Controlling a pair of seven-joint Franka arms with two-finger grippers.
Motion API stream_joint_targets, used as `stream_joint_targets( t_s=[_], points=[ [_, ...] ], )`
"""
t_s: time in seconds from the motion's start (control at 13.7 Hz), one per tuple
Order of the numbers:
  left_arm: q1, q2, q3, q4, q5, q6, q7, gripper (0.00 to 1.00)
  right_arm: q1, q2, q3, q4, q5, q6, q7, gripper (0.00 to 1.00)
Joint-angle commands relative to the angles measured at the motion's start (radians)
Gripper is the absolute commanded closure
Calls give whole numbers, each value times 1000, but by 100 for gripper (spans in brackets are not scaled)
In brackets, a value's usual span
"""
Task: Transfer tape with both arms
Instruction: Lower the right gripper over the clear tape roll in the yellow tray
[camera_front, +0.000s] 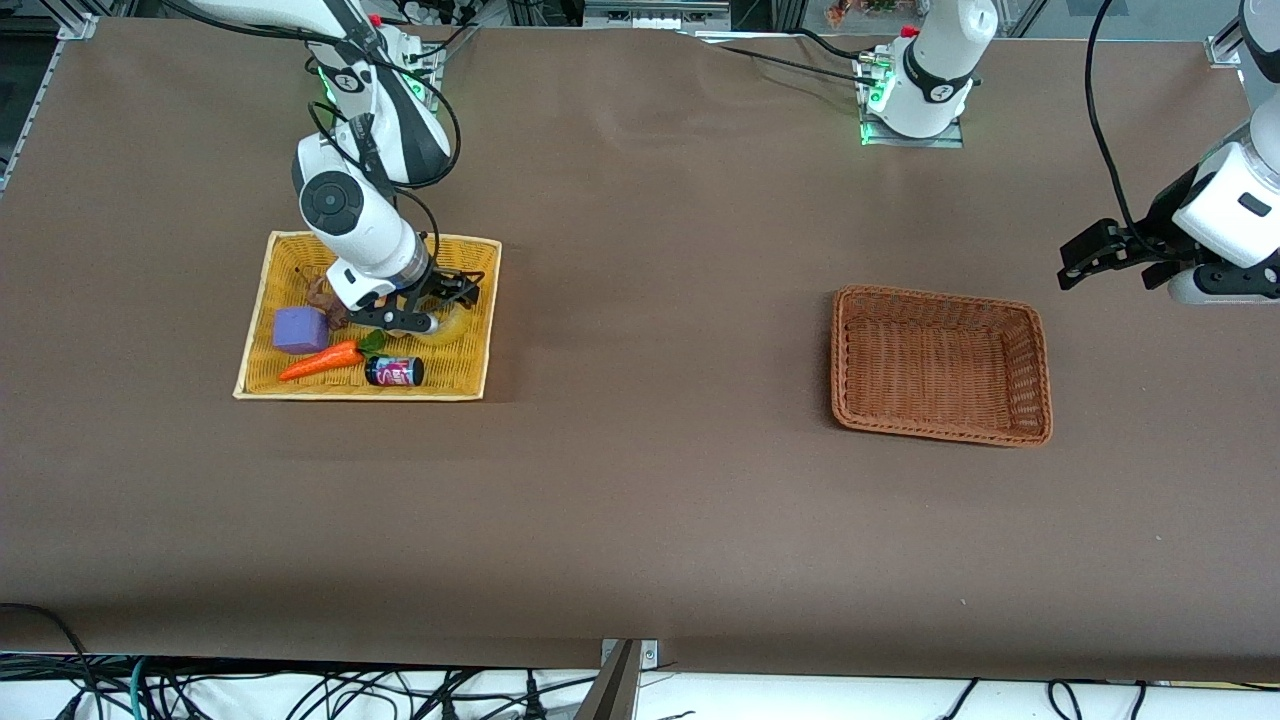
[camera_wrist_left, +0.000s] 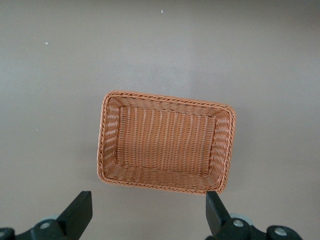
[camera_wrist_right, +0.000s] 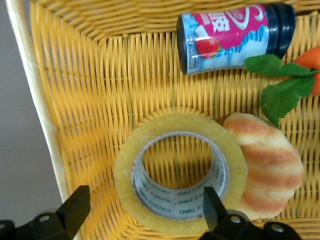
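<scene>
The tape (camera_wrist_right: 175, 120), a yellowish ring with a grey printed core, lies flat in the yellow wicker tray (camera_front: 360, 395) at the right arm's end of the table. In the front view the tape (camera_front: 456, 326) is mostly hidden under the arm. My right gripper (camera_wrist_right: 145, 200) hangs open just above the roll. One finger is outside the ring by the tray's wall (camera_wrist_right: 75, 75); the other is over the ring's rim on the croissant's side. My left gripper (camera_front: 1112, 272) waits open and empty above the bare table at the left arm's end, beside the brown basket; its own view shows the left gripper (camera_wrist_left: 148, 200) open.
A croissant toy (camera_wrist_right: 265, 160) touches the tape. A small bottle (camera_wrist_right: 230, 35), a toy carrot (camera_front: 320, 362), a purple block (camera_front: 300, 330) and a brown item (camera_front: 322, 295) share the tray. An empty brown wicker basket (camera_front: 935, 297) stands toward the left arm's end.
</scene>
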Motion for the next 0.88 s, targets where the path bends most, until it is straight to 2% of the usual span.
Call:
stream_joint_targets(
  t_s=[0.0,0.51,0.59,0.66,0.73,0.8],
  points=[
    [-2,-3,1,8,5,2,14,0,7,-8,4,-50,-11,66,25,0],
    [-2,-1,0,7,5,1,14,0,34,35,2,-72,-11,149,54,0],
    [-2,-1,1,8,5,1,16,0,34,39,2,-72,-11,151,54,9],
    [-2,-1,1,7,5,1,14,0,34,41,2,-72,-12,151,53,42],
    [-2,-1,0,7,5,-1,14,0,34,42,2,-70,-12,151,51,69],
    [-2,-1,0,8,5,-1,16,0,34,41,2,-69,-20,149,48,87]
  ],
)
